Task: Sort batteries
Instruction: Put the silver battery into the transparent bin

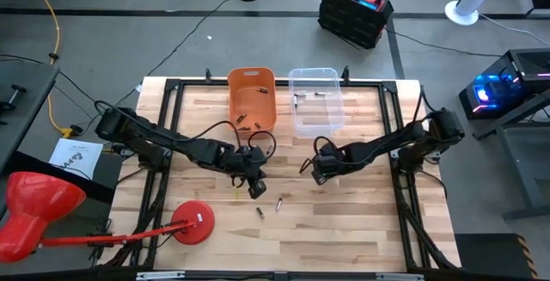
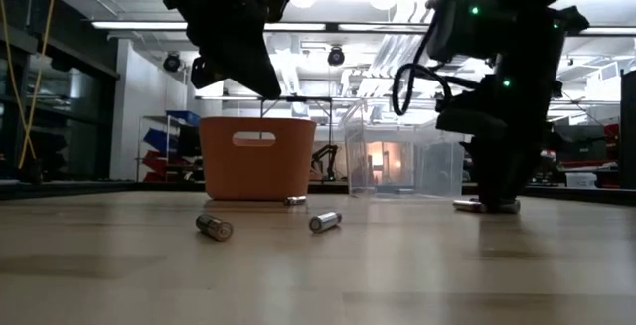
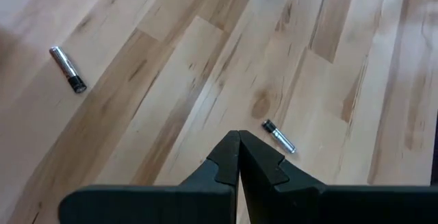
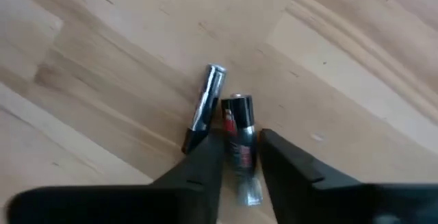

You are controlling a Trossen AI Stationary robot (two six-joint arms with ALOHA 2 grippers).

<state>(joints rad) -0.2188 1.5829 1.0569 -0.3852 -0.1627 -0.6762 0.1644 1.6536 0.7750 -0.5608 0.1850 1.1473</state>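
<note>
Two loose batteries lie on the wood near the table's near middle (image 1: 258,213) (image 1: 278,203); the left wrist view shows them too (image 3: 68,68) (image 3: 278,136). My left gripper (image 1: 251,180) (image 3: 238,142) hangs shut above the table, holding nothing. My right gripper (image 1: 320,174) (image 4: 241,157) is down at the tabletop around a dark battery with a red label (image 4: 238,131). A silvery battery (image 4: 205,106) lies flat against it. The orange bin (image 1: 251,100) and the clear bin (image 1: 315,100) stand at the far edge, each with a few batteries inside. My right gripper has the dark red-labelled battery between its two fingers, which lie along its sides (image 4: 233,148). The fingers come slanting down from above, in line with the battery's length. Its far end (image 4: 237,104) sticks out past the fingertips, and the battery lies on the wood.
A red round-based stand (image 1: 193,223) sits on the table's near left corner. In the low view another battery (image 2: 295,201) lies in front of the orange bin (image 2: 256,158). Black frame rails (image 1: 172,100) run along the table's edges. Bare wood lies at the near right.
</note>
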